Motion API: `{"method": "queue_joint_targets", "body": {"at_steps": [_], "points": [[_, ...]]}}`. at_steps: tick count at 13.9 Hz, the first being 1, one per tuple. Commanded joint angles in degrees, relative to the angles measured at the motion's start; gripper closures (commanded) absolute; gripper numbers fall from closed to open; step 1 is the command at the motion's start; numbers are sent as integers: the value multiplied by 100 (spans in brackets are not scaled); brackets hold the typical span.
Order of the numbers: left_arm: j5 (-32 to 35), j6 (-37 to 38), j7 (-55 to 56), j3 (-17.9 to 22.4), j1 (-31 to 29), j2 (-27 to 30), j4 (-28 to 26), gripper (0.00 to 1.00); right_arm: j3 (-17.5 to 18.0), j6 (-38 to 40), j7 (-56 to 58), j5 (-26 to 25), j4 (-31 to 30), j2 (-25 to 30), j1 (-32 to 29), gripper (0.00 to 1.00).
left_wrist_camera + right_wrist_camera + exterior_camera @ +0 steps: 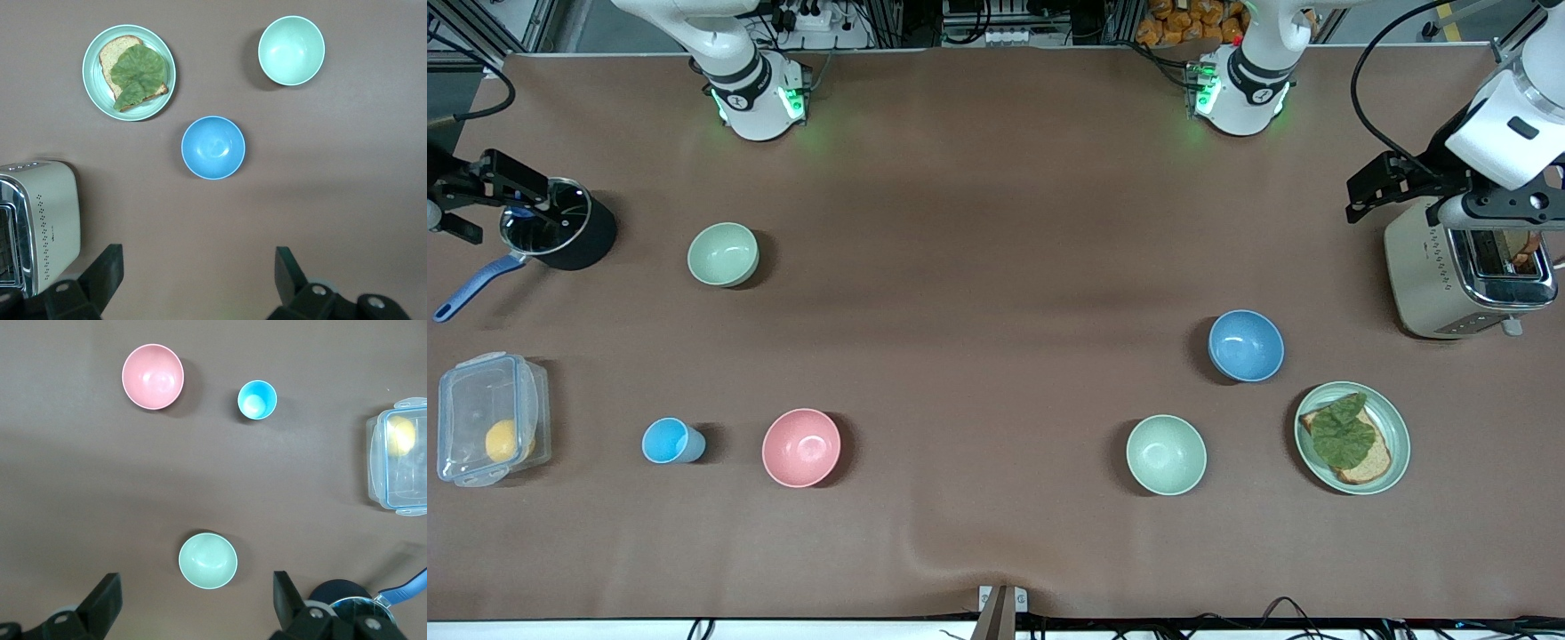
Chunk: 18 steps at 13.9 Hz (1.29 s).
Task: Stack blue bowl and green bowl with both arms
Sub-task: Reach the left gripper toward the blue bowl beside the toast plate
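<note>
**Blue bowl and green bowl both sat untouched, arms raised at the table's ends**

The left gripper point(1383, 187) hung with its fingers spread wide and empty, over the toaster point(1467, 271) at the left arm's end of the table. The right gripper point(471, 200) hung spread and empty too, over the black saucepan point(560, 222) at the right arm's end.

The blue bowl point(1246, 345) stood upright near the toaster. One green bowl point(1166, 454) stood near it, closer to the front camera, beside the green plate point(1396, 436) of bread and lettuce. A look-alike green bowl point(723, 254) stood near the saucepan.

A good first grasp would probably pinch one bowl's rim, one finger inside and one outside, and lift it level before lowering it squarely into the other.

Which green bowl was meant could not be told. Both wrist views cut off their own fingers at the frame edge.
</note>
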<state>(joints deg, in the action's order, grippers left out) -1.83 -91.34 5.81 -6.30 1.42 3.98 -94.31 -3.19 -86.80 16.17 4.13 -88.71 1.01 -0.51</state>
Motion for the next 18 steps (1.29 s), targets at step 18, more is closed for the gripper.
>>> {"method": "queue_joint_targets", "body": {"at_steps": [18], "points": [[104,-1560,-221,-56,-168,-134,-877,0,20,120,88,-61,169,-75,8,0]]}}
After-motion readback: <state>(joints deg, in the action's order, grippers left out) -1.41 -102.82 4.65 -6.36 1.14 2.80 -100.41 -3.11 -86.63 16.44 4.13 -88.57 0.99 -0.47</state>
